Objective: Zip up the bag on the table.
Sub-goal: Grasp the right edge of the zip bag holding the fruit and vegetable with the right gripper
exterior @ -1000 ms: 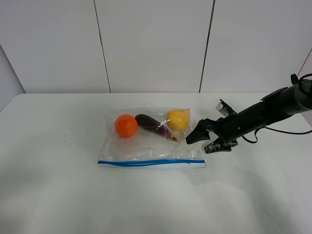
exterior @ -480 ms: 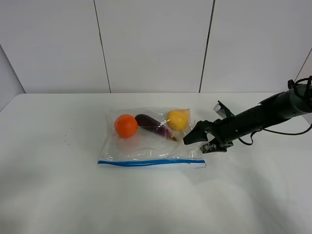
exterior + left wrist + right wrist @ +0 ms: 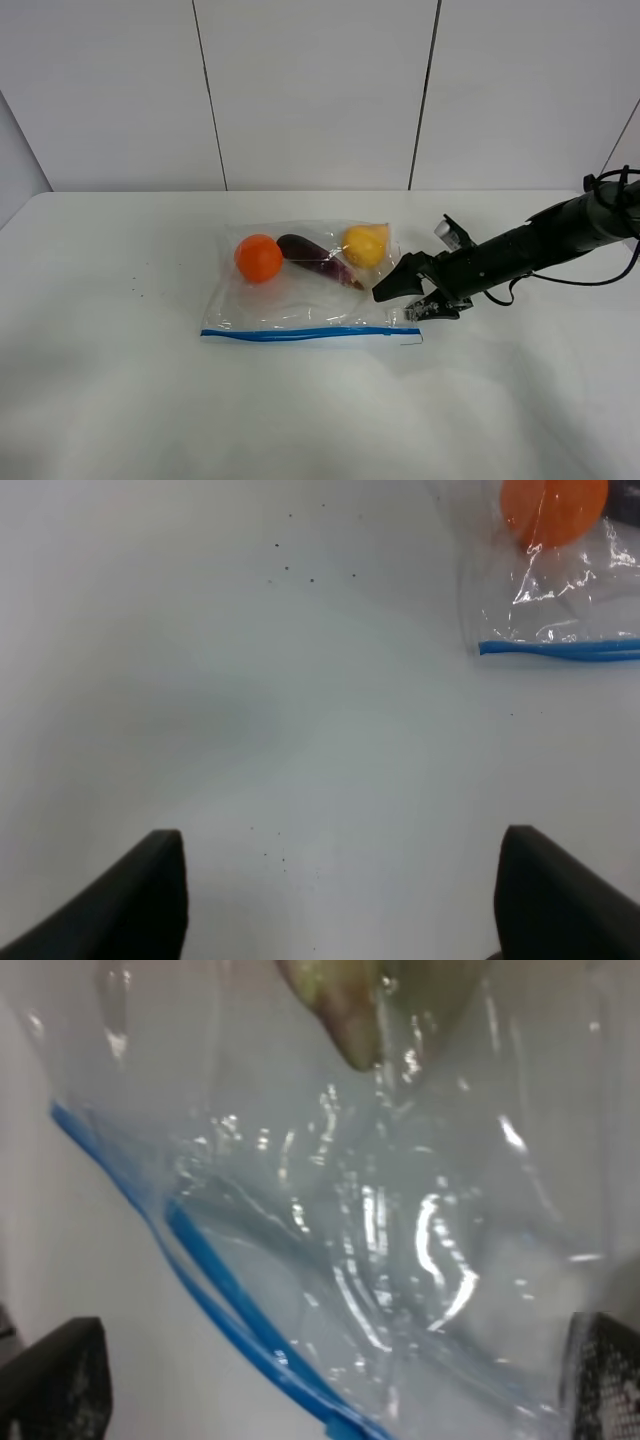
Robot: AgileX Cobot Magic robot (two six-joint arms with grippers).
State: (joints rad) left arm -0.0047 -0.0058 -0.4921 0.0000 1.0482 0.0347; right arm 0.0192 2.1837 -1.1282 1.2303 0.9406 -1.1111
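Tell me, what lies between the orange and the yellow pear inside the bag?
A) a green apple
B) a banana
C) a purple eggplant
C: through the bag, the purple eggplant shows lying between the orange and the yellow pear.

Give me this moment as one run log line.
right gripper: jaws open, beside right end of bag | left gripper: jaws open, over table | bag: flat on table, not gripped

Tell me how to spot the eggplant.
On the white table lies a clear bag with a blue strip. Inside it, the eggplant sits between the orange and the yellow pear. It is the only long, dark purple one.
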